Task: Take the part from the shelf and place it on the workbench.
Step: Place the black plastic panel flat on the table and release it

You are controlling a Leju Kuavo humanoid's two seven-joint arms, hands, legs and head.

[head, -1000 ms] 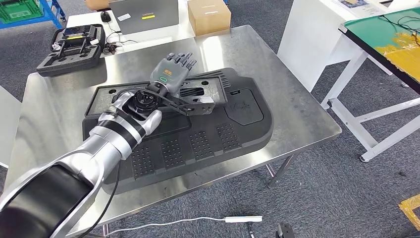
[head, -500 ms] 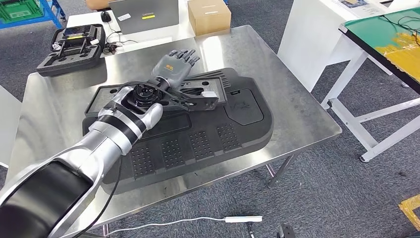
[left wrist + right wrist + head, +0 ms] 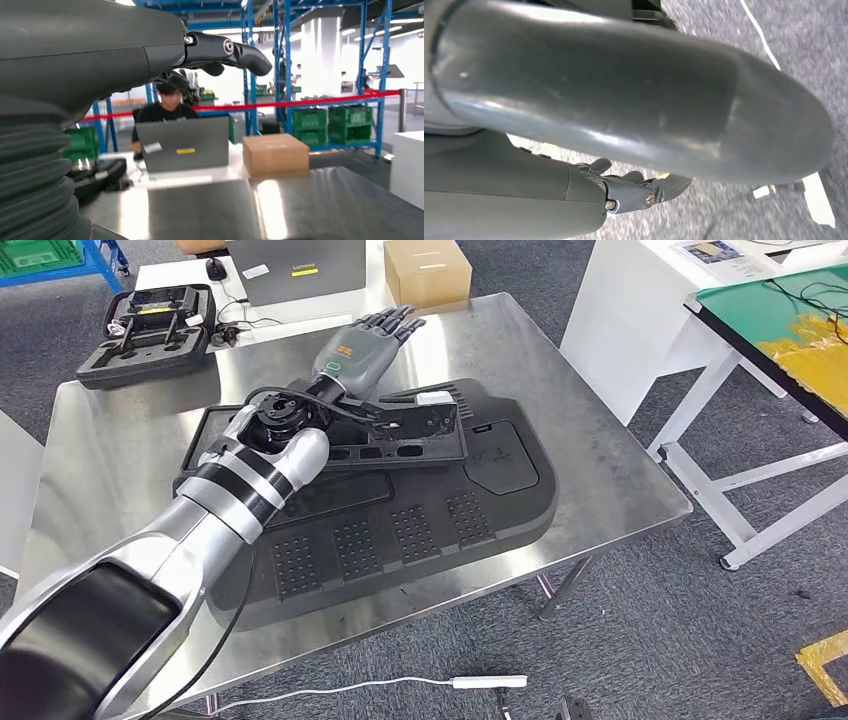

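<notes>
Stainless-steel desk (image 3: 600, 390) carries the part (image 3: 400, 530), a large black moulded panel lying flat on the surface directly beneath and on the near side of the left hand (image 3: 365, 350). The left hand hovers above the far edge of the part with its fingers spread and extended, holding nothing; the left wrist view confirms the fingers (image 3: 225, 50) are apart over bare steel. Judging from this arrangement, the part is already placed and the hand is free of it. The flat, fully supported position of the part suggests it will stay put without further support.

Beyond the fingertips, a cardboard box (image 3: 427, 270) and a laptop (image 3: 295, 265) stand on a white table. To the hand's left, a black foam-lined case (image 3: 150, 325) sits at the desk's far corner.

The right hand (image 3: 634, 192) hangs over the grey carpet; its fingers look loosely curled, with nothing visibly in them, though the close, partial view leaves that uncertain.
</notes>
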